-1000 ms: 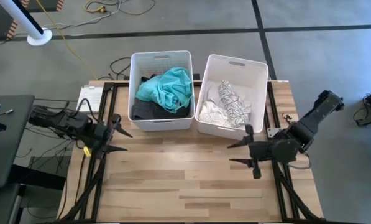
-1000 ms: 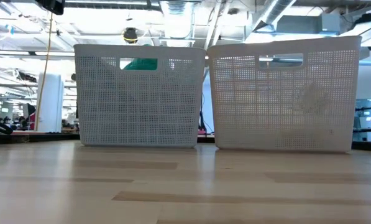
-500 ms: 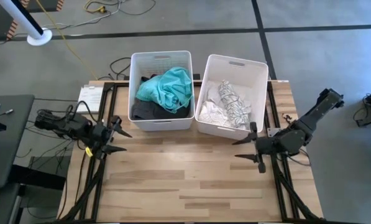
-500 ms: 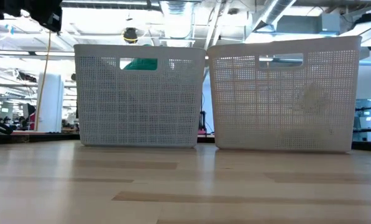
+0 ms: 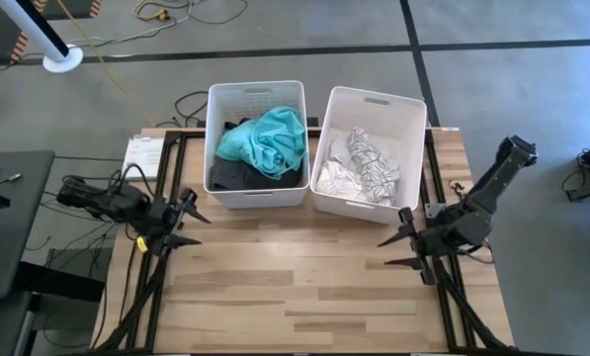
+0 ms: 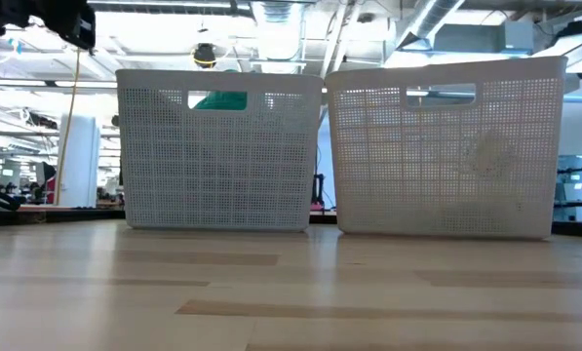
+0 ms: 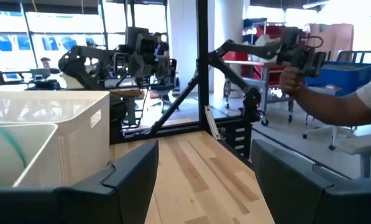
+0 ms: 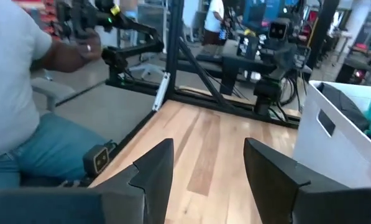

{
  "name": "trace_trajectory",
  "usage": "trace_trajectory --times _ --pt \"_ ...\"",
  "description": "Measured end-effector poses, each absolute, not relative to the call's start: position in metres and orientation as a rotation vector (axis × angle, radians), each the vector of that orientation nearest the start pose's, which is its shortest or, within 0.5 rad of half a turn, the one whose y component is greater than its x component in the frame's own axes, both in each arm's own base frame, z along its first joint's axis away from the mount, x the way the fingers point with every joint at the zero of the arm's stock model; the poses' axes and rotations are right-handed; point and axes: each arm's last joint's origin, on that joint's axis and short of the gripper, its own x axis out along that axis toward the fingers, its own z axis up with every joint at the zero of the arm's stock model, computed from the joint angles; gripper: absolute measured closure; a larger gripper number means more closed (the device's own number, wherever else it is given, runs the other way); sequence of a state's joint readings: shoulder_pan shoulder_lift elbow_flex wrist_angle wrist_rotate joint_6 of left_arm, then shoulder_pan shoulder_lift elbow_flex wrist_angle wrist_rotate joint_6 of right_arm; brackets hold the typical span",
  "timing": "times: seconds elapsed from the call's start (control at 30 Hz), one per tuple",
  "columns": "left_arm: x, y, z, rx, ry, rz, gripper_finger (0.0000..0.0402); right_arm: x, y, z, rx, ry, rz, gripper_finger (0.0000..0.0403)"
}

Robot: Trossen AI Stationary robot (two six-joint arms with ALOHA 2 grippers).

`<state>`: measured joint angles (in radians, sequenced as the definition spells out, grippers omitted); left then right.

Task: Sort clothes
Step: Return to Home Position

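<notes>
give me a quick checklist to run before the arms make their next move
1. Left gripper empty: ok. It is open at the table's left edge, with nothing between its fingers.
2. Right gripper empty: ok. It is open near the right edge, holding nothing.
3. No stray garment on the light wooden table: ok.
4. Crumpled teal fabric garment inside the left white plastic bin: ok.
5. White garment with dark pattern inside the right white plastic bin: ok.
6. Lower layers sorted correctly: cannot tell, they are covered.
</notes>
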<state>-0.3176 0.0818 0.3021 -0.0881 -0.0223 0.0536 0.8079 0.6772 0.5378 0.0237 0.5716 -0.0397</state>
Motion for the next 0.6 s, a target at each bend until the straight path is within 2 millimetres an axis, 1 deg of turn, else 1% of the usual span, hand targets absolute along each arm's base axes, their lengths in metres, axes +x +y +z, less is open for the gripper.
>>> trace_trajectory --times 0.13,0.27,0.47,0.6 --pt "0.08 -0.026 0.238 0.024 -0.14 -0.302 0.0152 0.114 0.102 0.272 -0.11 0.052 0.265 0.0208" --pt "0.083 -0.028 0.231 0.006 -0.151 -0.333 0.0152 0.108 0.102 0.264 -0.112 0.013 0.302 0.0223" --pt "0.082 -0.03 0.23 -0.019 -0.147 -0.42 0.0152 0.102 0.102 0.248 -0.121 -0.025 0.353 0.024" --pt "0.082 -0.031 0.23 -0.015 -0.147 -0.43 0.0152 0.1 0.101 0.234 -0.116 -0.032 0.357 0.0247"
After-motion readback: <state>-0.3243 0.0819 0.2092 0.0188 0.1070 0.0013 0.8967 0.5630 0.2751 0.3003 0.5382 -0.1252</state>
